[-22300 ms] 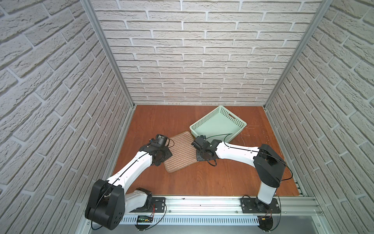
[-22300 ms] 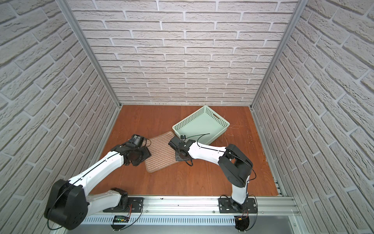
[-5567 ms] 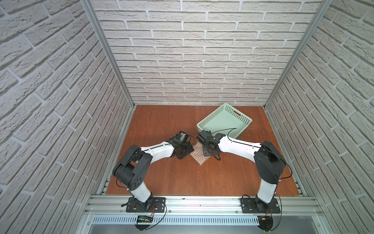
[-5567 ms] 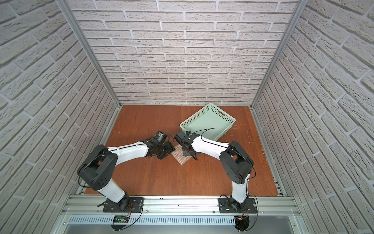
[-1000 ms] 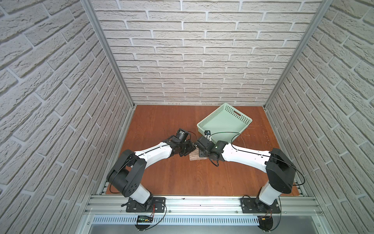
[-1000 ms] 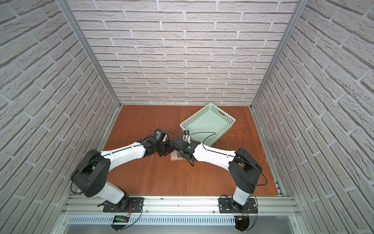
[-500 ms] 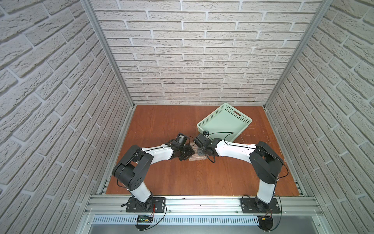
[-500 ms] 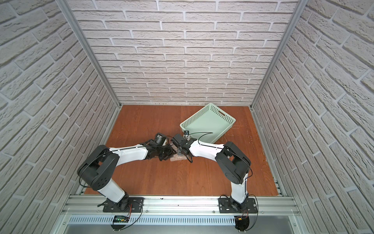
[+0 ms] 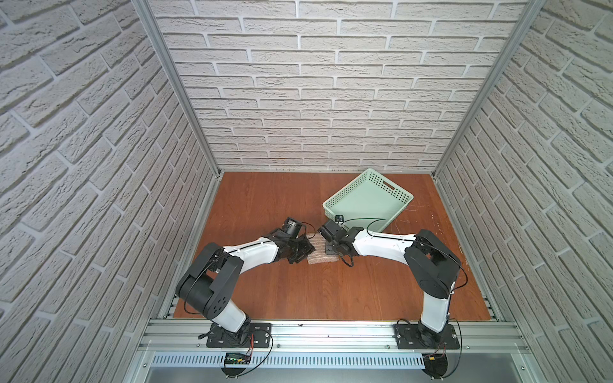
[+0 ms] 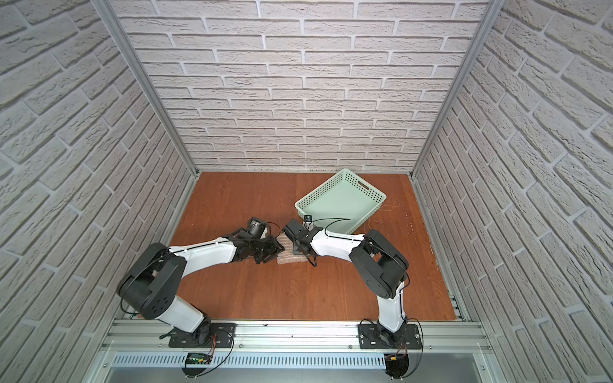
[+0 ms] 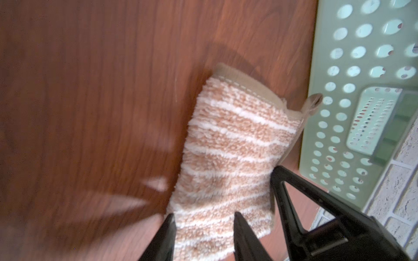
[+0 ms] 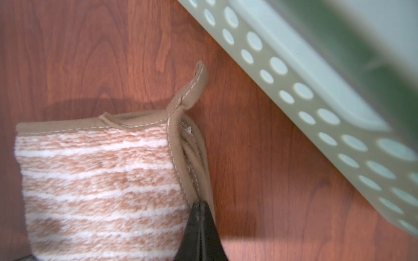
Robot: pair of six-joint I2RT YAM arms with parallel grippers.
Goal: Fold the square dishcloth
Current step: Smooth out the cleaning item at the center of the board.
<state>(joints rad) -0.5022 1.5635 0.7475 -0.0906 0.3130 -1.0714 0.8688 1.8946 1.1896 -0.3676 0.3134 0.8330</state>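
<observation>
You get little of the square dishcloth from above. In both top views only a tan strip shows between the two black wrists, which cover the rest. It lies folded into a small thick pad on the surface, close to the near corner of the mint-green basket.

Your wrist views cut off the pad's near end, and the left one is smeared across the bare wood. The left claw stands parted, with one finger at the pad's edge and the other over its pile. You cannot tell whether either presses down. The right claw is clenched, its tips at the stacked brown binding. Whether any fabric is caught between them does not show. The hanging loop sticks out free toward the basket. A green blur covers one corner of the right wrist view.

The surface is red-brown wood-grain board. It is walled on three sides by white brick panels, and an aluminium rail along the front carries both arm bases.
</observation>
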